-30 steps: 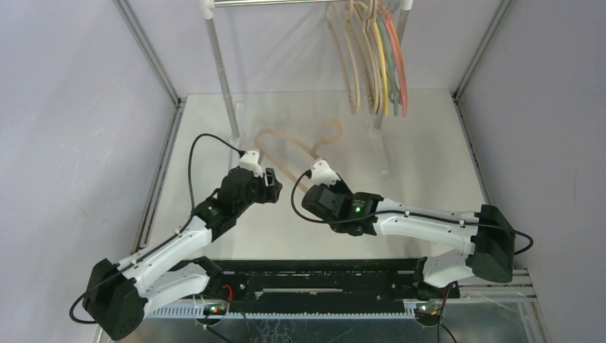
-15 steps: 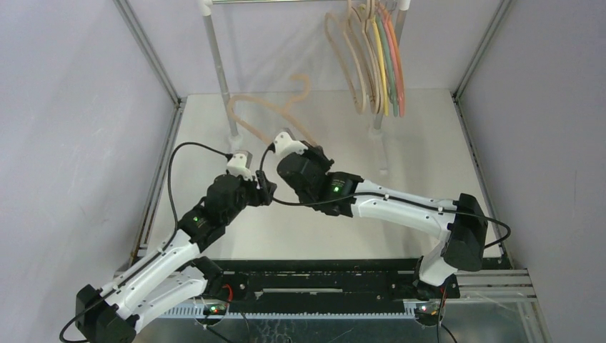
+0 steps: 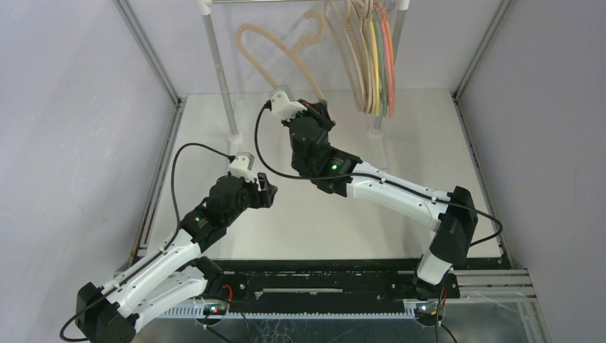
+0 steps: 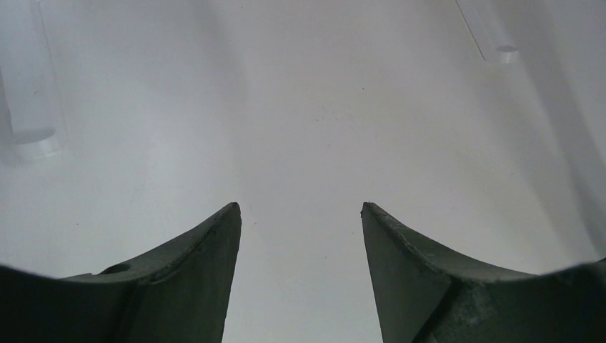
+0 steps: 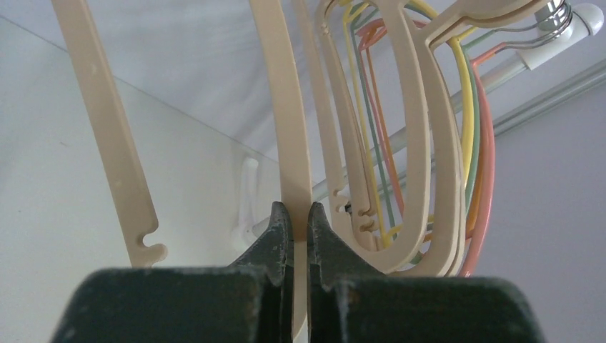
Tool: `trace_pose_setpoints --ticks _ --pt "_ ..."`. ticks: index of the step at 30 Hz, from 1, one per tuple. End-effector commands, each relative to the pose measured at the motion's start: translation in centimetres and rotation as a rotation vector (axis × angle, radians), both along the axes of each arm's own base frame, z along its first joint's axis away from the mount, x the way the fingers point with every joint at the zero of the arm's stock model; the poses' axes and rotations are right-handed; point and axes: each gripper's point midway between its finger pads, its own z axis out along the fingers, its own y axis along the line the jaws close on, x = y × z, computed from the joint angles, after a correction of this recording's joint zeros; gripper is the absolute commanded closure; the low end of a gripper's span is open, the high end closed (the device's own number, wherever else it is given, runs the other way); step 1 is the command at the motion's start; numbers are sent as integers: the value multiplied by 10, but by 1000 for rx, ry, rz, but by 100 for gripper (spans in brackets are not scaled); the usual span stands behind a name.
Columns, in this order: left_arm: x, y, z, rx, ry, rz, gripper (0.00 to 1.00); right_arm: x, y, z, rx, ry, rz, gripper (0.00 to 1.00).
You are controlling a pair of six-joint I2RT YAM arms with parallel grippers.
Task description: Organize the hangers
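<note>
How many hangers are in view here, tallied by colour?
Beige hangers: 4, with the held beige hanger in the right gripper and apparently three on the rail
Yellow hanger: 1
Green hanger: 1
Orange hanger: 1
Pink hanger: 1
Total: 8

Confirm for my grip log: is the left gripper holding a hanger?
No, the left gripper stands open, only table showing in its gap.
</note>
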Motion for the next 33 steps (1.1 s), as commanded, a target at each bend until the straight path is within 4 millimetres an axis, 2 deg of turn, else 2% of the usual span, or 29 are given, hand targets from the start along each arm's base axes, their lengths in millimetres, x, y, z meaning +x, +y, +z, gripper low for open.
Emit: trace_pose_setpoints --ticks 1,8,14,19,29,33 --pt "3 -8 6 -31 -23 -16 33 -3 -18 24 21 -54 -41 100" --pt "8 -17 -1 -28 -4 -35 32 -8 -34 51 -2 -112 -77 100" --pt "9 -18 -4 -20 0 -41 33 -11 -40 64 5 -146 -93 100" --pt "10 -18 -6 -17 0 -37 32 -9 -35 68 5 -157 -87 100" --pt "9 -18 -3 -19 -5 -41 32 27 -35 84 8 -162 -103 100" --pt "9 -17 -4 -17 -2 -41 32 44 -29 70 -4 -121 -91 100"
